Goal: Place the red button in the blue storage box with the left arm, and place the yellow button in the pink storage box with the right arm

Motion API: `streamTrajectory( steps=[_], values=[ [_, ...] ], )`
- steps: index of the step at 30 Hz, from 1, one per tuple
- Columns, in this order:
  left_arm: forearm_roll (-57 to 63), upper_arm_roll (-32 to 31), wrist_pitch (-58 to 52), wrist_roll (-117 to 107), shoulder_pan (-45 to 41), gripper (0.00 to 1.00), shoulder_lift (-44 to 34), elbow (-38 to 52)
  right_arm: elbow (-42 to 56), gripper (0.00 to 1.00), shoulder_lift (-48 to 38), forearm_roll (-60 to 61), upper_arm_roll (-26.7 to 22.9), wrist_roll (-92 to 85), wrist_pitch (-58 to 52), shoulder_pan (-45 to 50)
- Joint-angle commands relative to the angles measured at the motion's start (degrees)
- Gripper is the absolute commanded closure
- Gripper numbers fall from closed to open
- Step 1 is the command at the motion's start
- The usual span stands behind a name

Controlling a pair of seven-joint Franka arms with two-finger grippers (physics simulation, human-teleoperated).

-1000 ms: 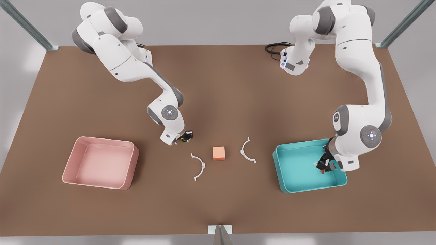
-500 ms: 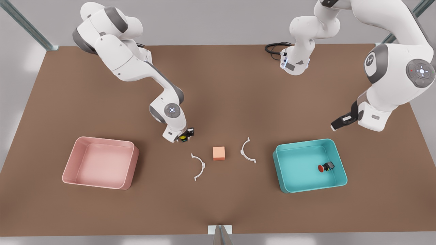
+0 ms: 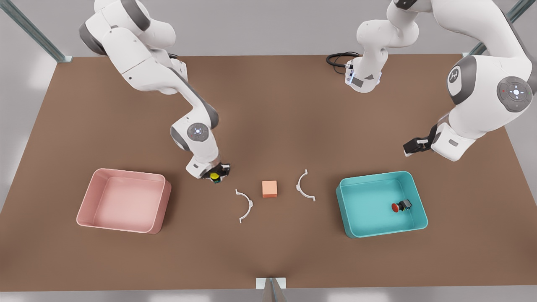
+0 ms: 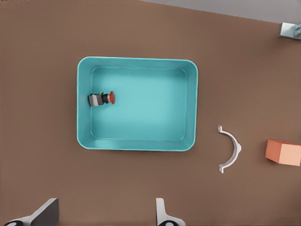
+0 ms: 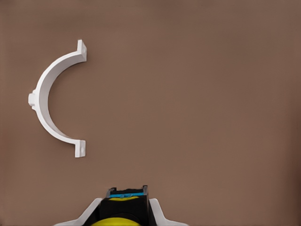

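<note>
Brown table (image 3: pixel 268 105): right pincer (image 3: pixel 215 176) grips yellow button (image 3: pixel 214 176) (left pincer (image 4: pixel 103 214) spread, empty).

Two storage boxes are counted: one pink storage box (image 3: pixel 86 203) at 9 o'clock on the table, one blue storage box (image 3: pixel 348 214) at 3 o'clock. Two buttons are counted: one red button (image 3: pixel 395 206) lying inside the blue box, one yellow button (image 3: pixel 215 176) seen between the fingers of the right gripper (image 3: pixel 215 175). Two white curved clips are noted: one (image 3: pixel 244 205) at 7 o'clock of the cube, one (image 3: pixel 303 185) at 3 o'clock of it. One orange cube (image 3: pixel 269 188) is logged at centre. Two grippers are tallied, the left gripper (image 3: pixel 407 147) at 2 o'clock.
</note>
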Motion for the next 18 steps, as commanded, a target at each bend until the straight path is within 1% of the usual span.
streamTrajectory(
  steps=[1, 2, 5, 6, 7, 10, 11, 12, 13, 14, 15, 16, 18],
  values=[
    [0.0, 0.0, -0.2, 9.5, 0.1, 0.00, -0.1, 0.0, 1.2, 0.52, -0.6, 0.0, 5.3, -2.5, -5.9, -8.1],
    [0.0, 0.0, -0.2, 9.5, 0.1, 0.00, -0.1, 0.0, 1.6, 0.52, -0.6, 0.0, 8.7, -4.8, -8.2, -13.2],
    [0.1, 0.0, 0.0, 9.4, 0.0, 0.00, 0.6, 0.1, 1.8, 0.52, -2.2, -0.1, 10.3, -10.3, -11.8, -19.7],
    [0.2, 0.0, 0.1, 9.4, 0.0, 0.00, 0.6, 0.0, 1.4, 0.52, -2.5, -0.1, 11.6, -11.1, -14.1, -23.0],
    [0.2, 0.0, 0.2, 9.4, 0.0, 0.00, 0.6, 0.1, 0.8, 0.52, -2.4, -0.1, 13.1, -15.2, -14.1, -27.2],
    [0.3, 0.0, 0.3, 9.3, 0.0, 0.00, 0.7, 0.1, -0.5, 0.52, -2.5, -0.3, 13.8, -22.5, -13.9, -34.8],
    [0.3, 0.0, 0.3, 9.3, 0.0, 0.00, 0.7, 0.1, -1.9, 0.52, -2.4, -0.3, 16.1, -25.6, -13.5, -39.9],
    [0.2, 0.0, 0.3, 9.3, 0.0, 0.00, 0.7, 0.1, -2.8, 0.52, -2.4, -0.3, 16.4, -28.0, -13.1, -42.3],
    [0.3, 0.0, 0.3, 9.3, 0.0, 0.00, 0.7, 0.1, -2.8, 0.50, -1.9, -0.4, 16.1, -28.3, -13.1, -42.5],
    [0.3, 0.0, 0.3, 9.3, 0.0, 0.00, 0.7, 0.1, -2.7, 0.42, -0.5, -0.8, 15.4, -28.3, -11.2, -42.5],
    [0.3, 0.0, 0.3, 9.3, 0.0, 0.00, 0.7, 0.1, -2.5, 0.08, 1.3, -3.1, 14.2, -28.3, -9.1, -42.6],
    [0.2, 0.0, 0.2, 9.2, 0.0, 0.00, 0.6, 0.1, -2.5, 0.00, 1.6, -3.2, 14.0, -28.3, -9.0, -43.0],
    [0.3, 0.0, 0.2, 9.2, -0.1, 0.00, 0.6, 0.1, -1.6, 0.00, 1.6, -3.3, 14.0, -28.3, -9.3, -42.8]
  ],
)
